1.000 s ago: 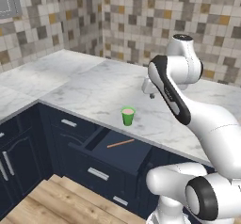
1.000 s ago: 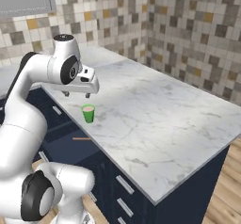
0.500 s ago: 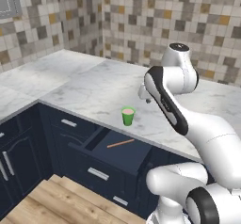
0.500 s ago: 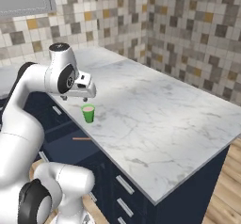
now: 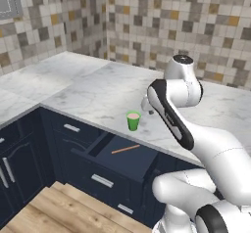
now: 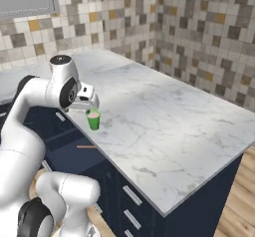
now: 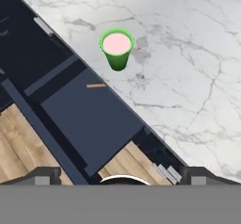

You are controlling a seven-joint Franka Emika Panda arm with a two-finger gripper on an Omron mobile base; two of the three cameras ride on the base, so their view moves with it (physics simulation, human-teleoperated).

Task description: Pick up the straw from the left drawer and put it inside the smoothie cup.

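Note:
The straw [image 5: 125,149] [image 6: 86,146] [image 7: 96,85] is a thin orange-brown stick lying flat in the left drawer [image 5: 128,154] [image 7: 89,117], which stands pulled out below the counter edge. The smoothie cup [image 5: 133,121] [image 6: 93,119] [image 7: 116,48], green with pink contents, stands upright on the marble near that edge. My gripper [image 6: 81,106] [image 7: 121,176] hangs above the counter edge, just beside the cup and well above the drawer. It is open and holds nothing; its fingertips [image 7: 44,175] stand far apart.
The marble counter [image 5: 98,87] [image 6: 164,126] wraps around a corner under tiled walls. Narrower navy drawers with silver handles [image 5: 71,128] sit right of the open drawer. My own white arm link [image 5: 169,114] crosses close to the cup. Wooden floor [image 5: 59,207] lies below.
The arm has sunk a little, and the hand has come down and closer to the counter edge beside the cup. The straw, cup and drawer have not moved.

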